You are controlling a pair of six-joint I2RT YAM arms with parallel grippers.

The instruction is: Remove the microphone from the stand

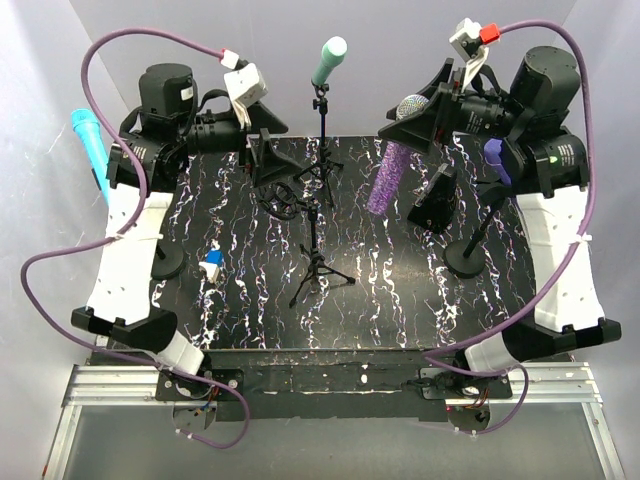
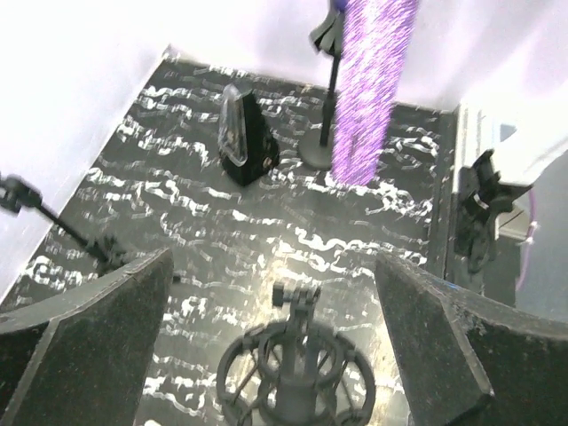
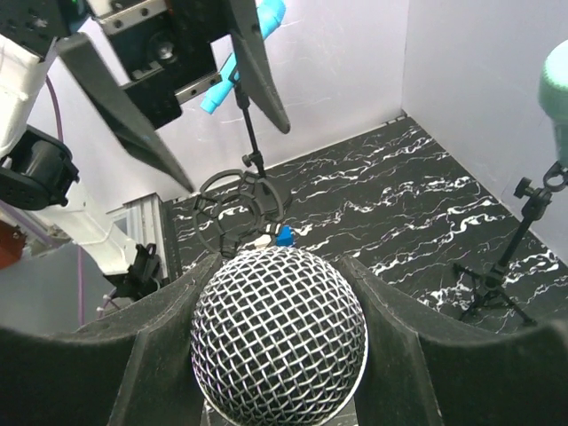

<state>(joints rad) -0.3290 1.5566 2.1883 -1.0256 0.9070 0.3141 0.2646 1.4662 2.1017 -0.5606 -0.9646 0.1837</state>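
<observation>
The microphone [image 3: 277, 346] is clear of the empty shock mount stand [image 2: 297, 377]. It hangs in the air up and to the right of it, mesh head uppermost, with its purple glitter body [image 1: 384, 180] pointing down toward the table [image 1: 400, 290]. The right hand [image 3: 280, 297] pinches it by the round mesh head, one pad pressed on each side.

That looks like a poor place to grip. The grille is a smooth ball of thin wire that could dent or roll between the pads, and all of the stiff body's weight hangs below the grip, so a swing could lever it loose. The straight body would likely be the safer hold, since its glitter surface probably gives some friction. I would move it slowly and keep it upright.

The left hand [image 2: 273, 266] is spread wide just above the shock mount stand's ring, holding nothing. Behind that stand a teal microphone [image 1: 329, 60] sits on its own thin pole.
</observation>
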